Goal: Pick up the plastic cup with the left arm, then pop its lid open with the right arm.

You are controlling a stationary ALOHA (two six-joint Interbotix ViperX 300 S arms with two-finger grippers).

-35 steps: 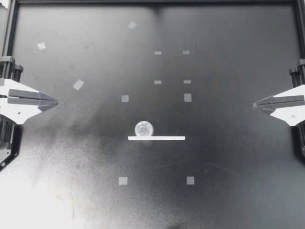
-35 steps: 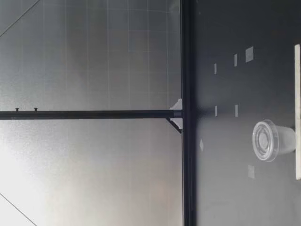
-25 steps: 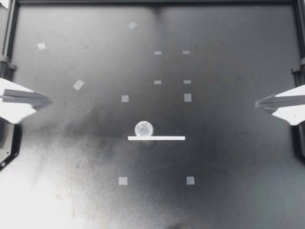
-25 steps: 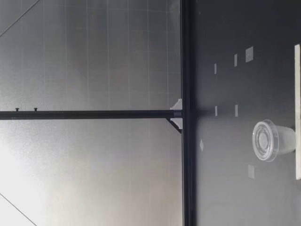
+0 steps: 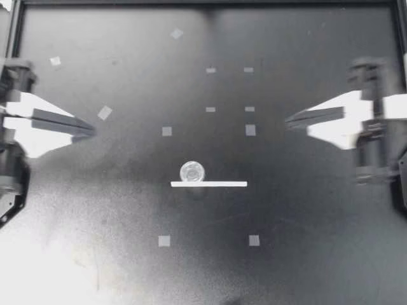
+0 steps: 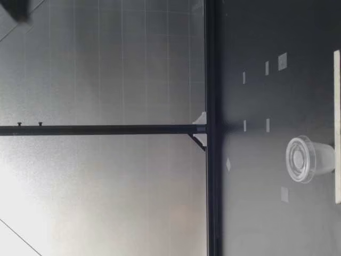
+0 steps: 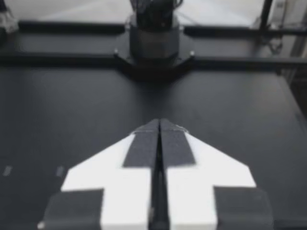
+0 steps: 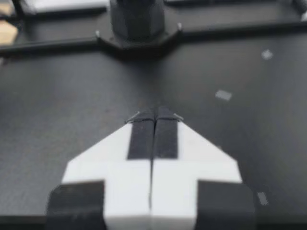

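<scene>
Distantly, left claw (image 5: 93,131) and right claw (image 5: 287,120) flank the clear cup (image 5: 192,171).

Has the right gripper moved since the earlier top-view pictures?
Yes. My right gripper has come inward toward the middle, now much closer to the nearest tape square.

The dark counter (image 5: 305,222) carries a small clear cup (image 5: 192,171) just below the frame's centre, right against the upper edge of a thin white strip (image 5: 208,184). Pale tape squares (image 5: 164,241) dot the counter, mostly around the centre and in the upper left.
</scene>
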